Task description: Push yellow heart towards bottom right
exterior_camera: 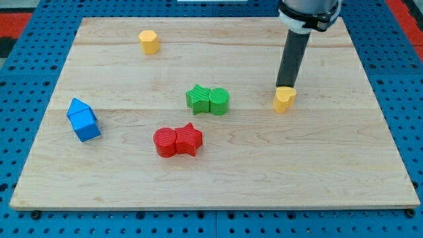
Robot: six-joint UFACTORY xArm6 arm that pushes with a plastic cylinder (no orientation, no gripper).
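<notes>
The yellow heart (285,100) lies right of the board's middle. My tip (286,86) stands right at the heart's top edge, touching or nearly touching it, on the side toward the view's top. The dark rod rises from there to the arm's white collar at the view's top right.
A yellow hexagon block (149,41) sits near the top left. A green star (197,98) and green cylinder (219,101) touch at the middle. A red cylinder (165,142) and red star (190,139) touch below them. Two blue blocks (83,119) lie at the left. The wooden board (344,172) ends close on all sides.
</notes>
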